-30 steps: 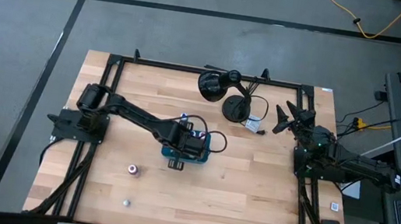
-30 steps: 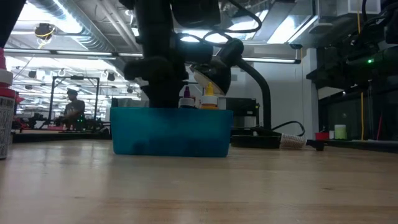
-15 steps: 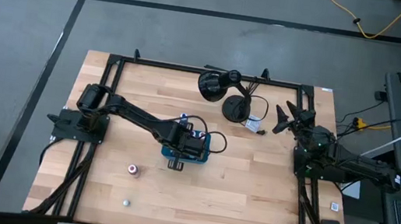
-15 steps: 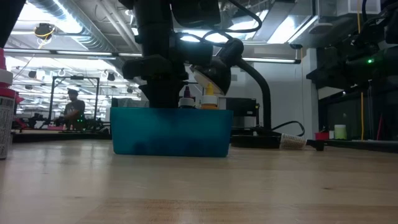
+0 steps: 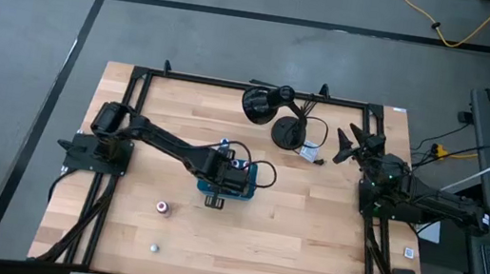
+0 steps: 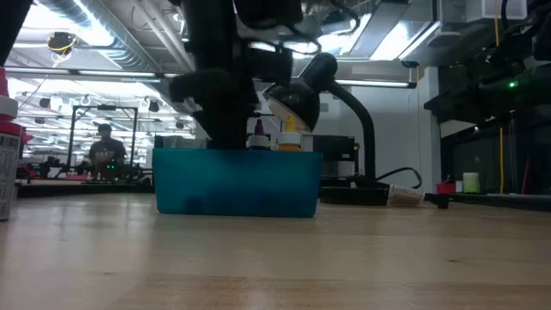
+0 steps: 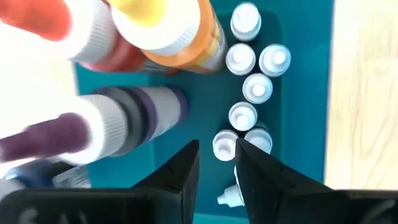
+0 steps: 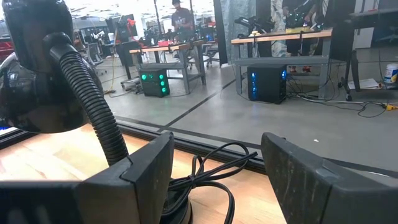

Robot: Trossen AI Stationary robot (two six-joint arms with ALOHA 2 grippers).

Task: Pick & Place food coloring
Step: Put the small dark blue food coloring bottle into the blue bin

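Observation:
The teal tray (image 5: 199,187) stands mid-table and also shows in the low view (image 6: 232,182). It holds several tiny white-topped food coloring bottles (image 7: 256,88) and larger orange (image 7: 180,34), red (image 7: 93,37) and purple (image 7: 124,121) bottles. My left gripper (image 7: 216,149) points down into the tray, open by a narrow gap, its fingertips either side of one tiny bottle (image 7: 224,144). Two more bottles stand on the table: a pink-purple-topped one (image 5: 162,207) and a pale one (image 5: 153,248). My right gripper (image 5: 351,144) waits open at the right edge. My left gripper comes from above, pointing down, with one tiny white-topped bottle (image 7: 224,144) just past its fingertips (image 7: 189,155). The bottle stands upright in the tray among the others. I cannot tell whether the fingers touch it.
A black gooseneck lamp (image 5: 264,101) with its base and cable (image 5: 289,132) stands behind the tray. A small packet (image 5: 309,150) lies beside it. A red-and-white bottle (image 6: 7,164) shows at the low view's left edge. Bare wood lies along the near half (image 5: 287,249).
My left gripper has risen a little over the teal tray. The tray and the bottles in it have stayed in place.

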